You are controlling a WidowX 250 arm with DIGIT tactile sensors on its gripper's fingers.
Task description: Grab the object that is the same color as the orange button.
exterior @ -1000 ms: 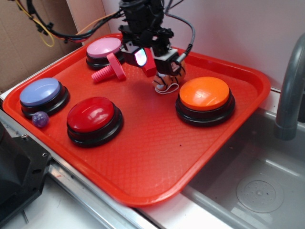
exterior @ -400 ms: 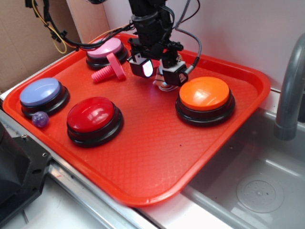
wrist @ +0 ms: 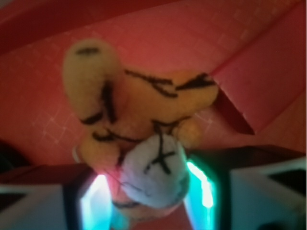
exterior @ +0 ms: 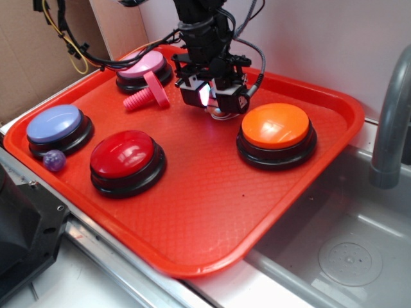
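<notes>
Red tray (exterior: pixel 212 218) beside a steel sink (exterior: pixel 334 256), cardboard behind, and the action is just left of the orange button (exterior: pixel 277 126)! The gripper (exterior: pixel 212 101) is down low, jaws closed in on either side of the plush tiger (wrist: pixel 139 139), whose white face sits right between the glowing fingers (wrist: pixel 96 201). The squeeze is visible now; the toy looks to be resting on the tray, so I'd call the approach and closing done, with lifting left. Close beside the tiger lies a red block (wrist: pixel 259 81); further left of the orange button sits a pink bolt (exterior: pixel 146 95).
</notes>
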